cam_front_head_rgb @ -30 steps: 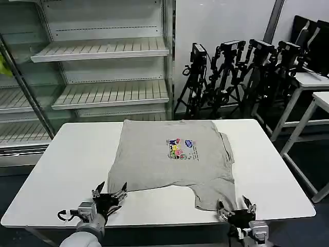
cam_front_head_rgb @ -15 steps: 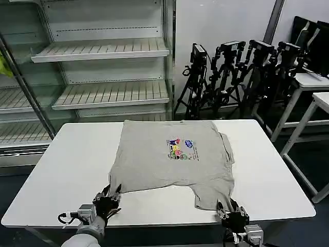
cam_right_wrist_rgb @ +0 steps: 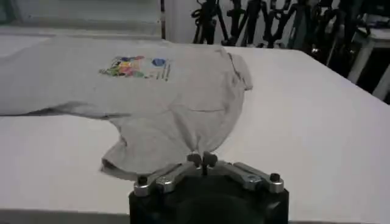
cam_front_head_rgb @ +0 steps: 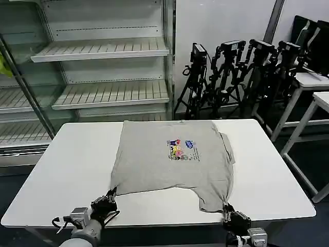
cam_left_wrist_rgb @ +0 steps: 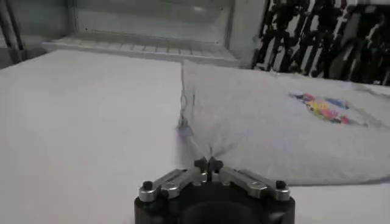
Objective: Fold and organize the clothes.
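Observation:
A light grey short-sleeved shirt [cam_front_head_rgb: 172, 157] with a small multicoloured chest print [cam_front_head_rgb: 180, 149] lies spread on the white table [cam_front_head_rgb: 67, 164]. My left gripper [cam_front_head_rgb: 109, 198] is shut on the shirt's near left hem corner, where the cloth [cam_left_wrist_rgb: 262, 131] puckers into the closed fingertips [cam_left_wrist_rgb: 208, 164]. At the near right corner my right gripper [cam_front_head_rgb: 227, 211] is shut on the hem, and the fabric [cam_right_wrist_rgb: 170, 115] bunches up to its tips [cam_right_wrist_rgb: 202, 160]. Both pinched corners sit close to the table's front edge.
Open shelving [cam_front_head_rgb: 103, 51] stands behind the table at the back left. A cluster of black tripods [cam_front_head_rgb: 236, 77] stands at the back right, and another white table [cam_front_head_rgb: 313, 87] is at the far right. Bare tabletop flanks the shirt on both sides.
Both grippers went from open beside the hem to shut on its near corners. The hem has been drawn slightly toward the front edge.

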You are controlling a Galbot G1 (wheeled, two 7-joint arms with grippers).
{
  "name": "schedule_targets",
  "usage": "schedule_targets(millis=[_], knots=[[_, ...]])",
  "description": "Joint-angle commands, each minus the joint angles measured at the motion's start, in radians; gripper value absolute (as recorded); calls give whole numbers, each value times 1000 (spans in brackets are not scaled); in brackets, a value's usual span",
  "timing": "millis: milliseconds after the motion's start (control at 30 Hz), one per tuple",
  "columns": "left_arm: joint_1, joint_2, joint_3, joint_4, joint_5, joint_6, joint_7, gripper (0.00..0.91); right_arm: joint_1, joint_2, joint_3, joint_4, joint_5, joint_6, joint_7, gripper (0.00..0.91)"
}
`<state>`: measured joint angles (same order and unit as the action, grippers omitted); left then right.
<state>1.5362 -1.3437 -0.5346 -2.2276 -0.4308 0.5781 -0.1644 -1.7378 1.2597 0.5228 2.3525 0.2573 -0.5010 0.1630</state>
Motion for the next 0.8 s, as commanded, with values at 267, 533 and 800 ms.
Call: schedule_targets(millis=[267, 533, 800], knots=[[169, -8, -84, -250, -43, 0, -1, 20, -156, -58, 88, 232, 24, 35, 4, 0], [196, -2, -105, -282, -46, -1, -5, 10, -132, -45, 104, 244, 55, 90, 21, 0], [108, 29, -66, -221, -55, -2, -7, 10, 56, -47, 78, 130, 94, 157, 37, 0]])
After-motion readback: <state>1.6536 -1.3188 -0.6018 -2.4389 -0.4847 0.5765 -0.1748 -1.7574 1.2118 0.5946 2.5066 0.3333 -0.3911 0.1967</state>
